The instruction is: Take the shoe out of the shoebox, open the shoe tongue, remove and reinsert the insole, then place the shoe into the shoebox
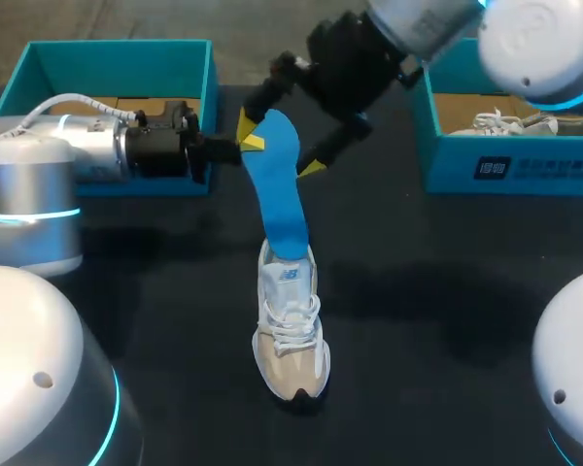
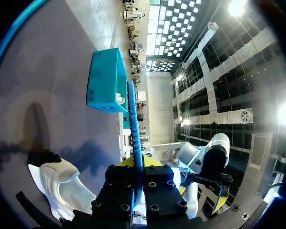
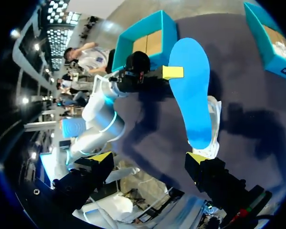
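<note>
Your left gripper (image 2: 137,167) pinches the thin blue foam insole (image 1: 280,184) by its upper end, its lower tip in the air above the white-and-beige sneaker (image 1: 291,335); the right gripper (image 3: 148,157) gapes alongside, and the insole probably flexes, so hold near the end.

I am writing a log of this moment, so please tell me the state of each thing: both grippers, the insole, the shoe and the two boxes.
left gripper: shut on the insole's upper end.
right gripper: open, holding nothing.
insole: fully out, held above the shoe.
shoe: upright on the table, laced.
left shoebox: open, no shoe visible inside.
right shoebox: open, another shoe inside.
</note>
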Action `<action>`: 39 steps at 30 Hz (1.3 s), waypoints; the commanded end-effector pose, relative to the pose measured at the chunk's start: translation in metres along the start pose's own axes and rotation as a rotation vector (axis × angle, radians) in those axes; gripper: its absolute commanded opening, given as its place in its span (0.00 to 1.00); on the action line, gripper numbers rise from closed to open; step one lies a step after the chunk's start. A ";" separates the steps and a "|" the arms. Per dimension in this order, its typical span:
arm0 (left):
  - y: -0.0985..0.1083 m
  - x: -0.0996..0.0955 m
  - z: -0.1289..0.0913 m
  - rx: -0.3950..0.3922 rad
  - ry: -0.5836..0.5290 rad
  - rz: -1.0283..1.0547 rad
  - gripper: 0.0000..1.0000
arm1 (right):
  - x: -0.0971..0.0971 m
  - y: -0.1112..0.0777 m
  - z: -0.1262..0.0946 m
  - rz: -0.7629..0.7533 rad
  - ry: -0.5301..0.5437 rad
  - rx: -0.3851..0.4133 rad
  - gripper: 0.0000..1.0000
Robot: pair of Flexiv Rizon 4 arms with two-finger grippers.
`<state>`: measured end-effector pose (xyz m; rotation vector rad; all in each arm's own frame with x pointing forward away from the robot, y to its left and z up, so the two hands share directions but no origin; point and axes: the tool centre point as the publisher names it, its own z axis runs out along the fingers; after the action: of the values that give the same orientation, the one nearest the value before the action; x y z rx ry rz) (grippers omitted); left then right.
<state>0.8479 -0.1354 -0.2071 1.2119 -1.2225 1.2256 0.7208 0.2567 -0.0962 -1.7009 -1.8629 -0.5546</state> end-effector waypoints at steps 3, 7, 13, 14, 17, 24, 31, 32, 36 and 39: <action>-0.001 -0.001 0.003 0.001 -0.001 -0.009 0.00 | 0.010 0.003 0.010 0.000 -0.399 -0.007 1.00; -0.003 -0.002 0.004 0.011 0.004 -0.019 0.00 | 0.011 0.000 0.013 0.005 -0.460 -0.044 1.00; -0.009 -0.005 0.005 0.036 0.009 -0.049 0.00 | 0.013 -0.001 0.019 -0.005 -0.510 -0.078 1.00; -0.010 -0.005 0.006 0.043 0.009 -0.055 0.00 | 0.013 -0.001 0.020 -0.004 -0.518 -0.084 1.00; -0.012 -0.007 0.006 0.049 0.009 -0.059 0.00 | 0.014 0.000 0.023 -0.002 -0.530 -0.094 1.00; -0.013 -0.009 0.008 0.057 0.008 -0.062 0.00 | 0.015 0.002 0.033 -0.006 -0.550 -0.105 1.00; -0.015 -0.009 0.009 0.064 0.014 -0.063 0.00 | 0.014 0.004 0.037 -0.008 -0.551 -0.111 1.00; -0.015 -0.009 0.009 0.066 0.015 -0.062 0.00 | 0.014 0.004 0.038 -0.007 -0.552 -0.110 1.00; -0.017 -0.009 0.008 0.070 0.017 -0.062 0.00 | 0.015 0.004 0.038 -0.005 -0.558 -0.113 1.00; -0.017 -0.007 0.006 0.072 0.019 -0.058 0.00 | 0.016 0.004 0.037 -0.013 -0.537 -0.118 1.00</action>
<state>0.8667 -0.1421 -0.2144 1.2741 -1.1321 1.2405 0.7201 0.2940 -0.1140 -2.0705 -2.2424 -0.2110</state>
